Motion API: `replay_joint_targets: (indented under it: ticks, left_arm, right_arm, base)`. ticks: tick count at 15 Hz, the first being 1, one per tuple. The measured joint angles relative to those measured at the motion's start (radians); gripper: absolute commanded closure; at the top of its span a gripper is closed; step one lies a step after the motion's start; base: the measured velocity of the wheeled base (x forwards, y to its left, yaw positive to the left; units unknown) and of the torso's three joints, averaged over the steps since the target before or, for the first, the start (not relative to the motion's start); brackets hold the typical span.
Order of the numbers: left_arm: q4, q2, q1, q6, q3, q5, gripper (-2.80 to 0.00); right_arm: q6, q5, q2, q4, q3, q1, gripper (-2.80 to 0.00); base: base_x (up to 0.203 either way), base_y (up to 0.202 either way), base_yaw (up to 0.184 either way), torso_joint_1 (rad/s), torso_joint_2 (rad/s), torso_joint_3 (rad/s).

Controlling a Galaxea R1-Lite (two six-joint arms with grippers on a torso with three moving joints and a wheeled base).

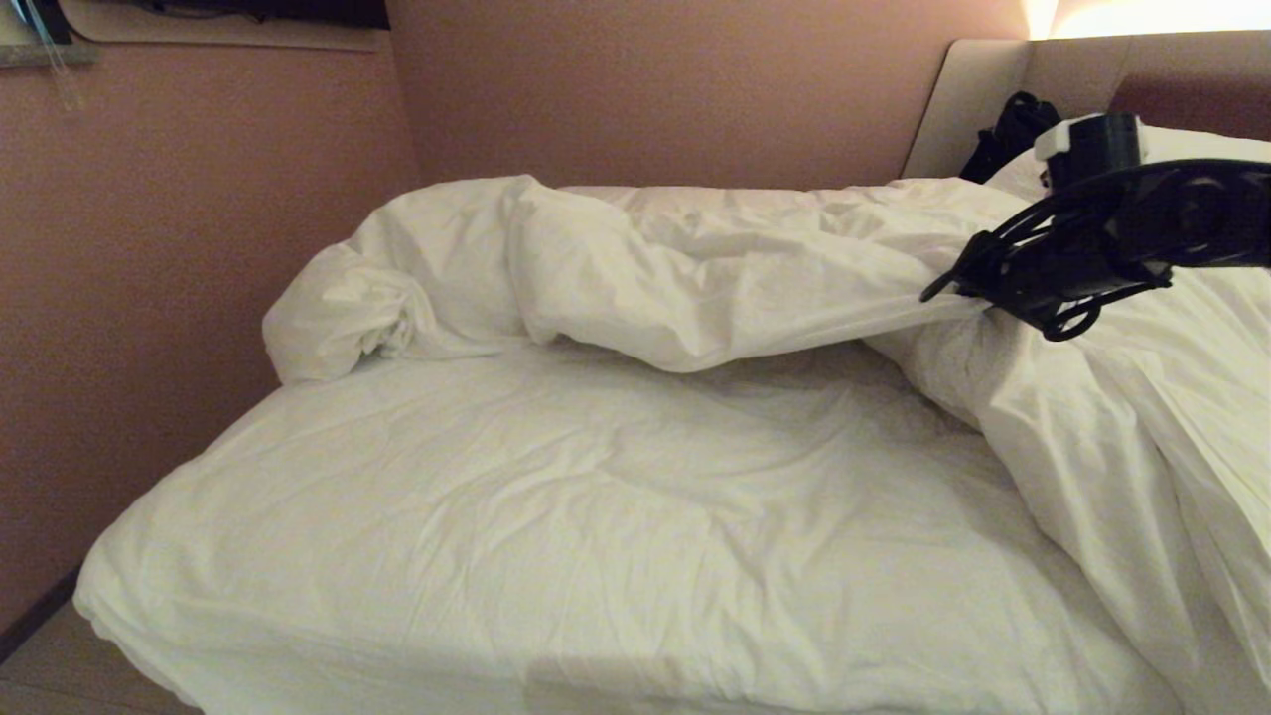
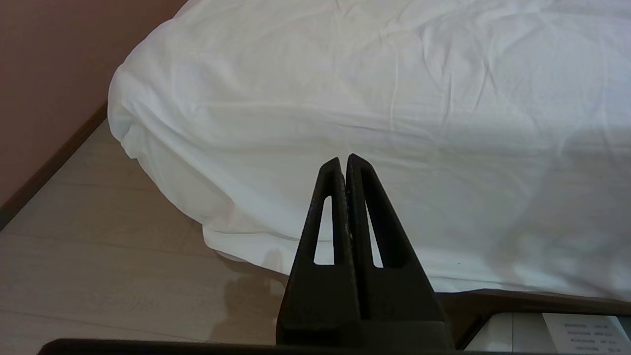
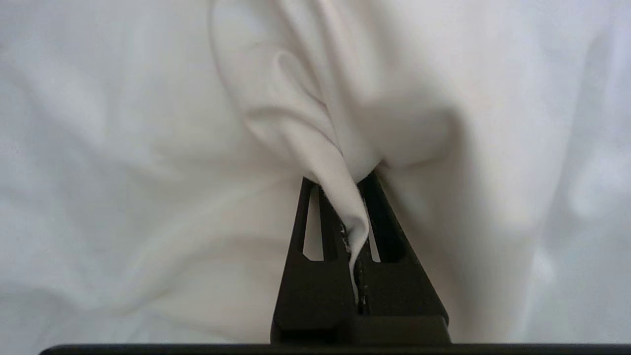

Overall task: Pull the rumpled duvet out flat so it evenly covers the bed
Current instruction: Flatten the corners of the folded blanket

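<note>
At the near foot of the bed (image 1: 139,636), where the left gripper (image 2: 343,162) hangs closed and empty, sheet lies bare, so the right gripper (image 3: 345,217), clamped on a fold of the duvet (image 1: 695,268) heaped farther back, should draw it low and steadily toward that corner.

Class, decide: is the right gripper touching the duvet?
Touching. The right wrist view shows the right gripper with its jaws shut on a fold of the duvet, white cloth pinched between them.
</note>
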Motion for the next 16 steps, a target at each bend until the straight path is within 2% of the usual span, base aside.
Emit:
replay_joint_targets:
  ticks: [5,10,16]
  left_arm:
    - [0.000,0.000,0.000,0.000,0.000,0.000,0.00]
    - [-0.001,0.000,0.000,0.000,0.000,0.000,0.00]
    - [-0.001,0.000,0.000,0.000,0.000,0.000,0.00]
  right_arm:
    - [-0.007,0.151,-0.203,0.102,0.060,-0.025,0.00]
    - [-0.005,0.287,-0.402,0.119,0.107,-0.106,0.00]
    - [-0.010,0.392,-0.553,0.115,0.152,-0.157,0.00]
  base:
    - [0.000,0.000,0.000,0.000,0.00,0.000]
    - [0.000,0.000,0.000,0.000,0.00,0.000]
    - [0.000,0.000,0.000,0.000,0.00,0.000]
